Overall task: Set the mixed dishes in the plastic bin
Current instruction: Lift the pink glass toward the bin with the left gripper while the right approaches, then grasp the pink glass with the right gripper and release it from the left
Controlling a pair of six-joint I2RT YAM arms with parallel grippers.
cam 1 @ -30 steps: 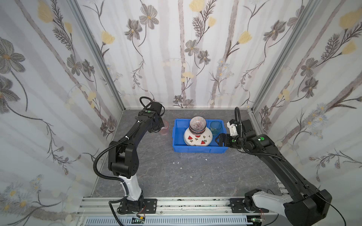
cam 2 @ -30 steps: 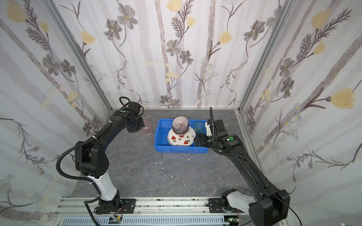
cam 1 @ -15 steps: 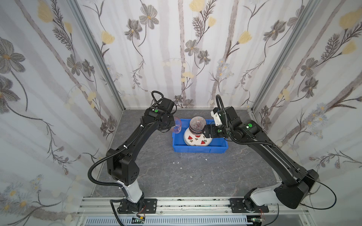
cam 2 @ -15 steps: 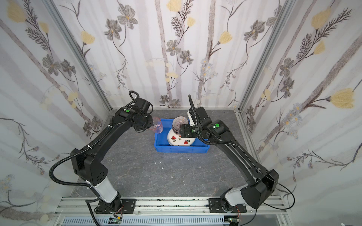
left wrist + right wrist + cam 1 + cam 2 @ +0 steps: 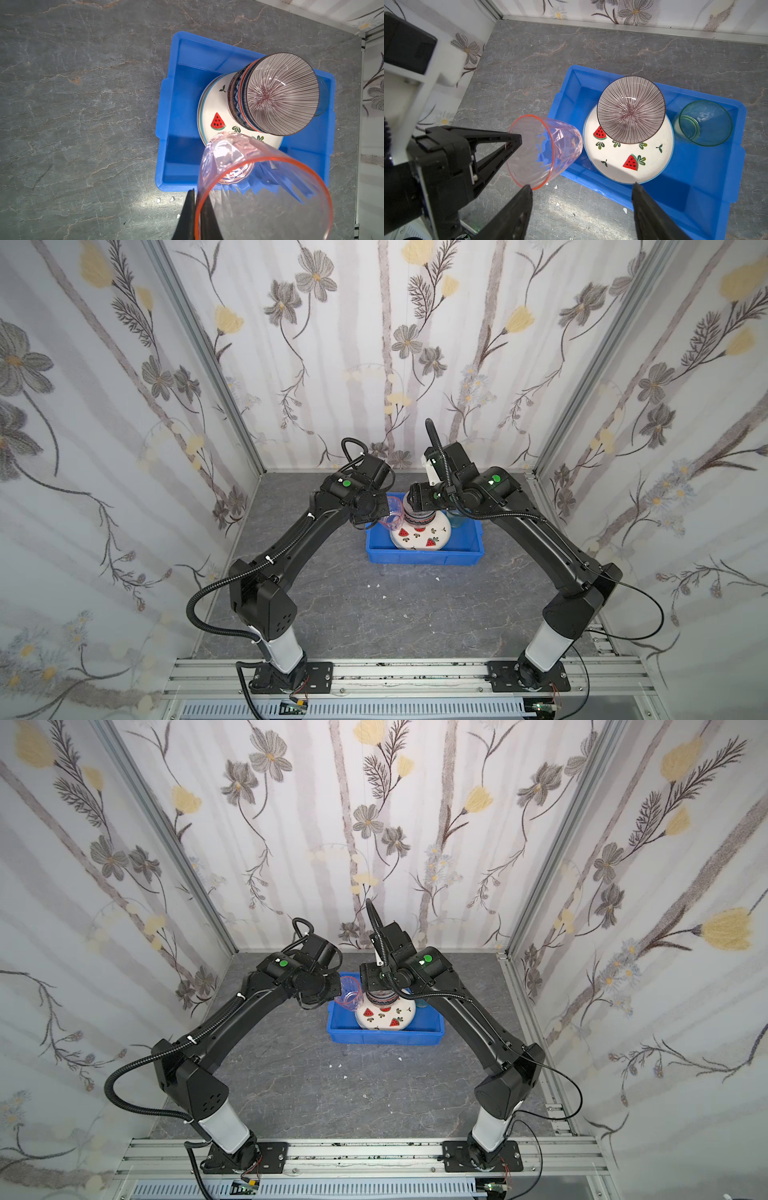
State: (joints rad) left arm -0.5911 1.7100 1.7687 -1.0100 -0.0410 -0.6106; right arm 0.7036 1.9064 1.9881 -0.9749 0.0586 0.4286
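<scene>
Within the last second both arms have lifted and swung inward. The left gripper (image 5: 196, 199), which was low on the table (image 5: 374, 614) left of the bin, now carries the pink cup (image 5: 544, 149) in the air at the left end of the blue bin (image 5: 424, 558). The right gripper (image 5: 581, 186) has left the bin's right end and hangs above the middle.

Nearest, the table front is bare apart from a few white crumbs. Behind it sits the bin, holding the watermelon plate (image 5: 623, 164) with a stack of nested bowls on it, topped by the striped bowl (image 5: 631, 110). The green cup (image 5: 704, 124) stands upright at the bin's right end.

The left gripper is pinched tight on the pink cup's wall at the rim, one finger inside and one outside. The cup is tilted, with its base towards the plate. The right gripper's jaws stand well apart and hold nothing.

The step in hand is probably setting the pink cup down. The bare blue floor at the left end looks like the best spot. The cup should be tipped upright and lowered clear of the plate's edge, then let go only once its base rests there. The right gripper should stay clear.
</scene>
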